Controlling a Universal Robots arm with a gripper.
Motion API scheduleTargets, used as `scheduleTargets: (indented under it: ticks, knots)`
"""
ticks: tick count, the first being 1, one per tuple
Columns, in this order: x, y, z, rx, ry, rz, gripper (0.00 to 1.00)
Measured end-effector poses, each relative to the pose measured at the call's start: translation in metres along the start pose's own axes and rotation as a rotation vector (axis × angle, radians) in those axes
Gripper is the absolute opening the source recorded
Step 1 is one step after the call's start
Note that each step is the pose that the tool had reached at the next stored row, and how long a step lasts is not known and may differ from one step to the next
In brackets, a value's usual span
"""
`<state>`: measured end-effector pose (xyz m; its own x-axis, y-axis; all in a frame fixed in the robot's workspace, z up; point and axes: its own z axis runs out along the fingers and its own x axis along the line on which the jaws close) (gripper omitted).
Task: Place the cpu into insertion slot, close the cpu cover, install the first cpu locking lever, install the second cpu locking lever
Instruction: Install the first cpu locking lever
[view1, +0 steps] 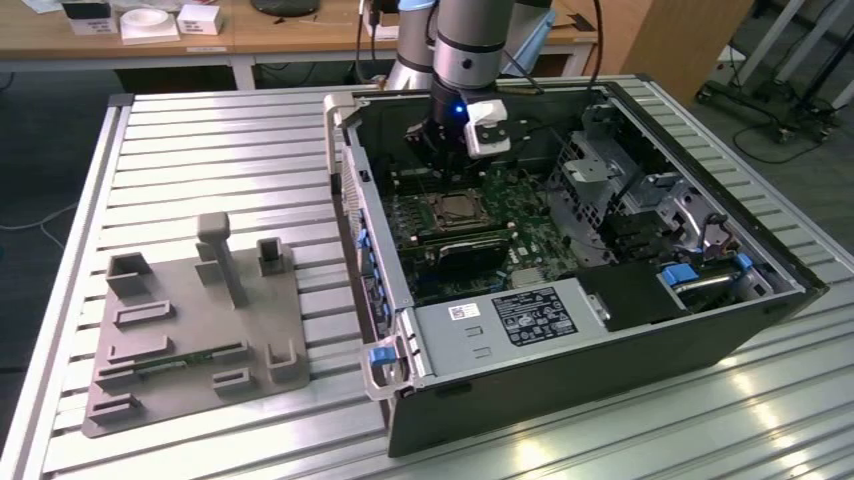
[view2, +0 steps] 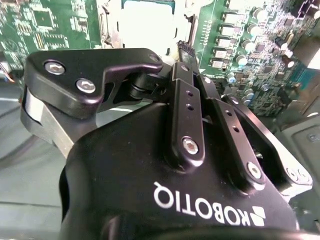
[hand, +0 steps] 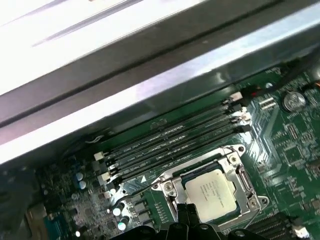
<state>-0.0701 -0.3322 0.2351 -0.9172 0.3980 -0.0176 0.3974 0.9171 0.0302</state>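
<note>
The end effector (view2: 182, 49) is closed together on nothing and is held low beside the insertion slot (hand: 167, 189), toward the far end of the open computer case (view1: 601, 340). The cpu (hand: 212, 193) is seated in that slot, framed by the lowered cpu cover (hand: 200, 167). Were pressure applied off-centre, the cover could be skidded off and the circuit board (hand: 280, 145) gouged.
</note>
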Motion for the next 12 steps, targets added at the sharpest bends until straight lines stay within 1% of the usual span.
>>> scheduleTargets:
  ticks: [3,7,12]
  knots:
    - [0.0,0.0,0.0,-0.0006,0.001,-0.035,0.1]
    - [0.0,0.0,0.0,-0.0017,0.0028,-0.093,0.1]
    - [0.0,0.0,0.0002,-0.0033,0.0055,-0.183,0.1]
